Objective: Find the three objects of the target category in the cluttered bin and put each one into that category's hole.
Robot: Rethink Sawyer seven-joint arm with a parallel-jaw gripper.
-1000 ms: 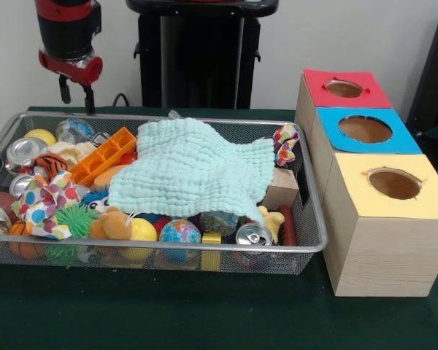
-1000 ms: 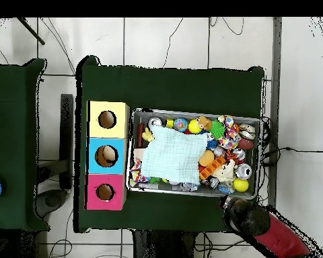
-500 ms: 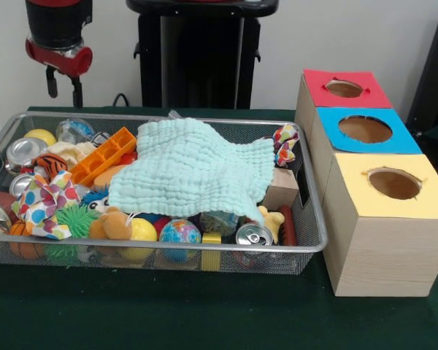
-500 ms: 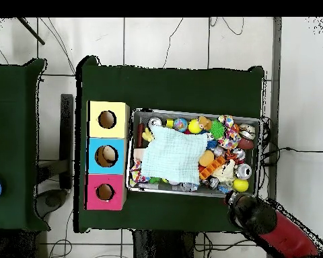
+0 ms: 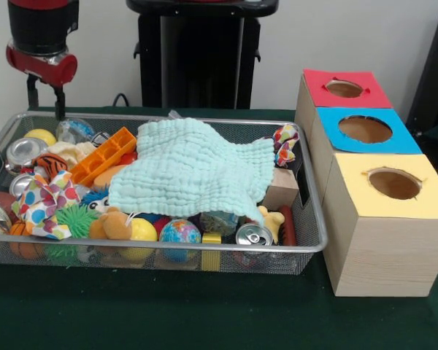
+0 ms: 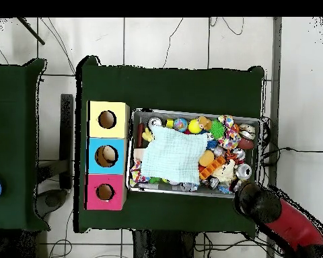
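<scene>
Moved since last look: gripper (image 5: 45, 96) has slid sideways along the far rim of the bin (image 5: 317, 244) and a touch higher; nothing in the bin has shifted.
Fingers: two dark prongs hanging straight down with a clear gap between them, so I read them as spread, and nothing is pinched.
Gripper pose: vertical, hovering over the bin's far corner, just above the yellow ball (image 5: 40, 135) and the crumpled clear plastic (image 5: 74, 130), not touching either.
Arm: red and black wrist comes down from the top edge in the front view; from overhead it angles in from the corner by the silver can (image 6: 244, 170).
Step, my guess: searching, still picking a target, no grasp begun.
Task things: I can't tell which category is the target. Candidates are all in the bin; plenty sit under the mint cloth (image 5: 192, 168).
Holes: red box (image 5: 341, 89), blue box (image 5: 365, 130), yellow box (image 5: 393, 184) beside the bin, well apart from the gripper.
Next move needs: a straight drop onto one exposed item, or lifting that cloth off first.
</scene>
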